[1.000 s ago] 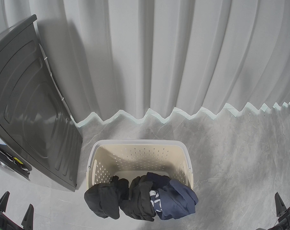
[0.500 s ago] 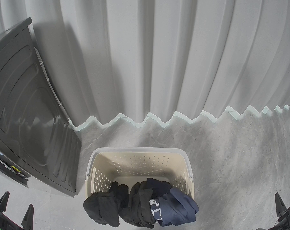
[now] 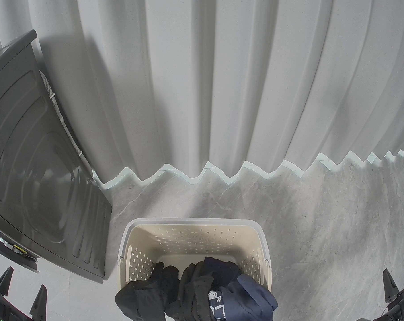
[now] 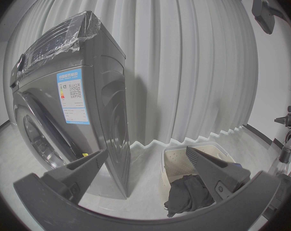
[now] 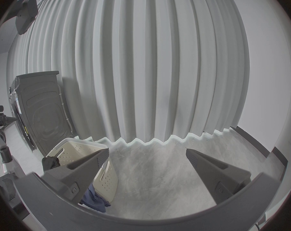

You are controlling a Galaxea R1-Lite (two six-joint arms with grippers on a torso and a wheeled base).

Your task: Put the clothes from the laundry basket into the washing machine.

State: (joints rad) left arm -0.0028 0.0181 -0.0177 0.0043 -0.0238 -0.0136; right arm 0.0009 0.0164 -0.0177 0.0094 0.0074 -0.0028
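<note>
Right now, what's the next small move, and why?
Probably swing the left hand toward the black garment draped over the near rim of the laundry basket: the hand is open and empty, that garment lies on its side, and the washing machine stands to the left too.

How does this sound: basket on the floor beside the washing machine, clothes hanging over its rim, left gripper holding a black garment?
Wrong on one point: the left gripper is open and empty, per the left wrist view. The basket beside the washing machine, clothes over its rim: correct.

White pleated curtain (image 3: 219, 76), grey marbled floor (image 3: 335, 219)
</note>
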